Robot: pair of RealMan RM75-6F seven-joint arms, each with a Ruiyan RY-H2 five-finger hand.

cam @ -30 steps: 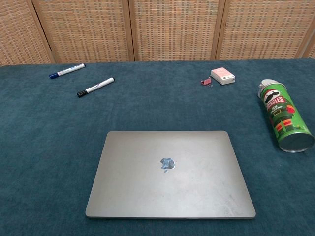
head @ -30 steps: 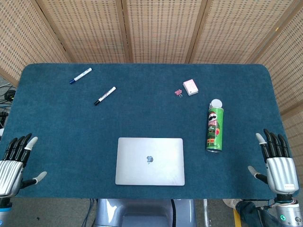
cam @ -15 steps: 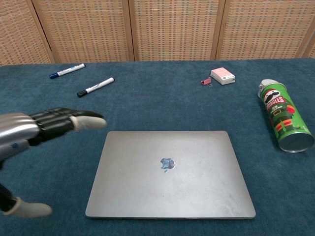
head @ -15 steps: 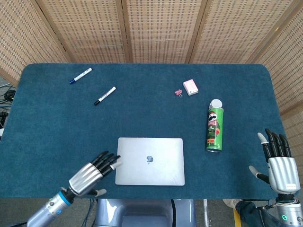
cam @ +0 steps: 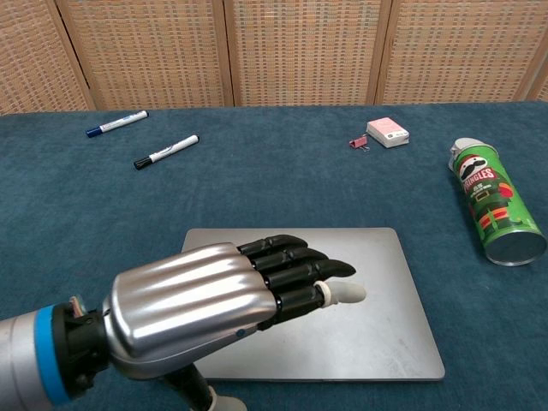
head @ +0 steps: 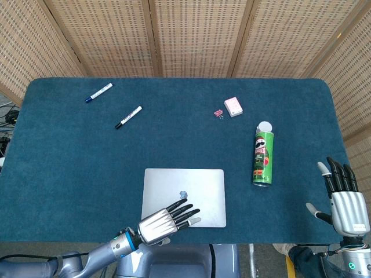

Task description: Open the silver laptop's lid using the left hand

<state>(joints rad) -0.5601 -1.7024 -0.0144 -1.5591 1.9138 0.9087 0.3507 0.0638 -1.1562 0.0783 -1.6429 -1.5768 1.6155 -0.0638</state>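
The silver laptop [head: 191,185] lies closed and flat near the table's front edge, also seen in the chest view as the silver laptop [cam: 385,317]. My left hand [head: 165,219] hovers over the laptop's front left part with its fingers stretched out and apart, holding nothing. In the chest view the left hand [cam: 223,304] fills the foreground and hides the lid's logo and left side. My right hand [head: 342,200] stays open at the table's right front corner, away from the laptop.
A green chips can [head: 262,157] lies to the right of the laptop. Further back sit a small pink box [head: 233,106] with a pink clip [head: 218,113] beside it. Two markers [head: 128,117] [head: 98,92] lie at the back left of the blue table [head: 69,156].
My left hand has swung in from the left front corner, past the laptop's left edge, and is now above its front left part. The right hand has barely moved.
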